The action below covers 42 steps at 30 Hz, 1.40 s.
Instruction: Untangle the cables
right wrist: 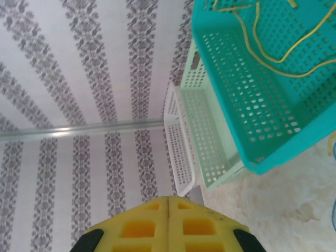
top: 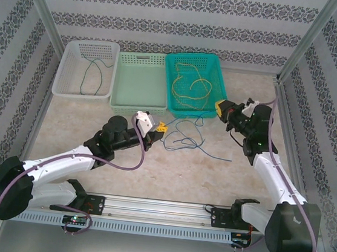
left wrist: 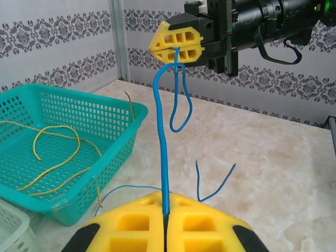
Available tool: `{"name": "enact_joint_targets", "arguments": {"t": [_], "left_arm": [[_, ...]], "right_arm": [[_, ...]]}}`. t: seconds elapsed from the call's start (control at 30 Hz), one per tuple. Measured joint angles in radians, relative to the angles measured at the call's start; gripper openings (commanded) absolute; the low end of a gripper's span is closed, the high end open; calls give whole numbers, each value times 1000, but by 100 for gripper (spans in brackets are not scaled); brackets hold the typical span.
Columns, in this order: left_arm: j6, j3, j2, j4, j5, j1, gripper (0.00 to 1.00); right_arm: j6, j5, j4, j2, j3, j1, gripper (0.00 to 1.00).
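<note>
The left fingers [left wrist: 136, 226] were pinched shut on the blue cable [left wrist: 161, 142]. The right fingers [left wrist: 184, 37] were clamped on the same strand higher up, with slack between them, probably to draw out its loops. Its loose ends trailed on the surface [left wrist: 273, 157]. The yellow cable [left wrist: 55, 128] lay in the teal basket [top: 195, 55] and the green cable [top: 84, 77] in the white basket [top: 92, 43], apparently sorted.

Teal basket [left wrist: 113, 152] of semi-gloss perforated plastic, pale green basket [top: 138, 83] and white basket [top: 71, 72] likewise, blue cable [left wrist: 162, 157] in smooth glossy sheath, left gripper [left wrist: 166, 212] fingers [left wrist: 131, 223] of matt yellow plastic, table top [top: 77, 128] matt marbled stone-look, frame post [left wrist: 118, 42] brushed metal.
</note>
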<state>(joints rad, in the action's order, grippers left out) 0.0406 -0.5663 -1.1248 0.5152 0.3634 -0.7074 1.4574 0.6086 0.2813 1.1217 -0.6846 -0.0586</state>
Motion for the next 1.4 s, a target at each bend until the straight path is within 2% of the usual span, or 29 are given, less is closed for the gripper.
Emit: {"name": "enact_joint_targets", "arguments": {"t": [0.2,0.4,0.67,0.73,0.77,0.8,0.83,0.87,0.9,1.03,1.2,1.4], "left_arm": [[0,1,13,-1,11,0,10],[23,-4,7,-29,33,-26,16],[137,-130,-69,-209,36,-119,22],[135,-134,-63,-210,15,-123,50],[128,-131,-55,-208,-5,-123,57],[110,-131,-45,-208,-27,-123,60],[79,-131,-32,-202,-51,-123,63],[43,-132,-19,-193,-71,-123,72],[5,-138,-11,-193,-85,-123,77],[-218,-223,-29,-185,-114,-123,81],[-504,-281,-104,-87,-113,-120,86],[-974,-284,-325,229,-66,-66,85]], "right_arm": [[114,-15,14,51,33,48,0],[153,-54,22,51,31,57,0],[127,-55,21,52,-3,57,0],[79,-50,17,48,-22,57,0],[48,-48,13,40,-34,57,0],[18,-47,6,31,-45,57,0],[-25,-45,-4,16,-62,57,0],[-73,-44,-18,-2,-82,57,0],[-116,-45,-29,-21,-100,55,0],[-322,-81,-43,-140,-164,3,0],[-531,-136,-43,-246,-190,-101,0],[-842,-319,-79,-298,-190,-365,0]]}}
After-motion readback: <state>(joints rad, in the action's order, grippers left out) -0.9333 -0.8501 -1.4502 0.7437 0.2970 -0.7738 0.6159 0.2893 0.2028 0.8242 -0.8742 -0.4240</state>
